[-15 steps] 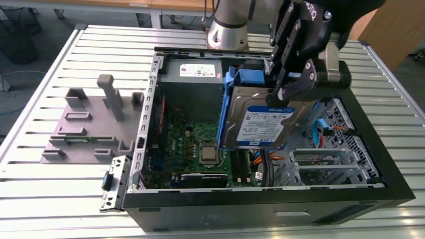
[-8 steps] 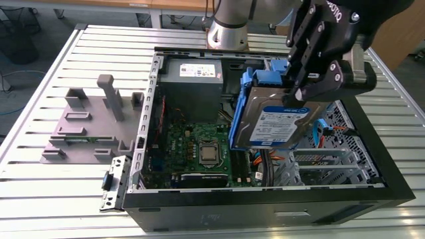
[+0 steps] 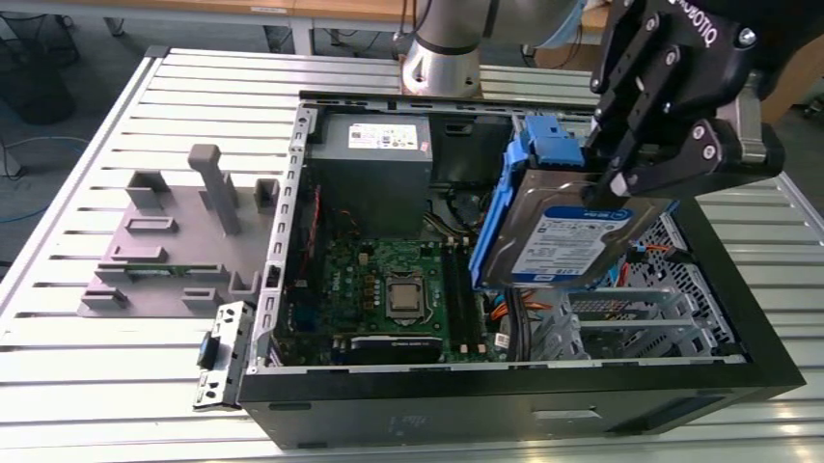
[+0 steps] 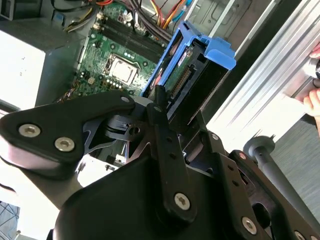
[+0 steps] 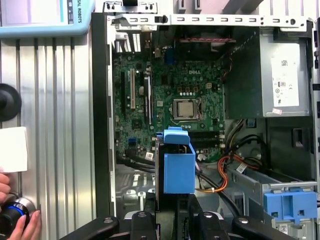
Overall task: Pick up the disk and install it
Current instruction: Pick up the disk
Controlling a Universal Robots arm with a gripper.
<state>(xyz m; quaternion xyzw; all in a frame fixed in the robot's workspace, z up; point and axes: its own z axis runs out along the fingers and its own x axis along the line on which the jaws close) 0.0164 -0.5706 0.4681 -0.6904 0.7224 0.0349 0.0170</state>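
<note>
The disk (image 3: 566, 243), a silver drive with a white-and-blue label and blue side rails, hangs tilted on edge above the right half of the open computer case (image 3: 515, 384). My gripper (image 3: 616, 189) is shut on its upper edge. In the second wrist view the disk (image 4: 201, 56) sticks out beyond my gripper (image 4: 169, 111), with the motherboard (image 4: 115, 65) beneath. In the first wrist view the blue end of the disk (image 5: 178, 167) rises from my gripper (image 5: 170, 212) over the case floor.
Inside the case lie the green motherboard (image 3: 386, 289), a grey power supply box (image 3: 373, 145), loose cables (image 5: 227, 165) and a blue latch (image 5: 290, 205). A grey fixture (image 3: 180, 241) stands on the slatted table at the exterior view's left. A person's hand (image 5: 15, 222) is beside the case.
</note>
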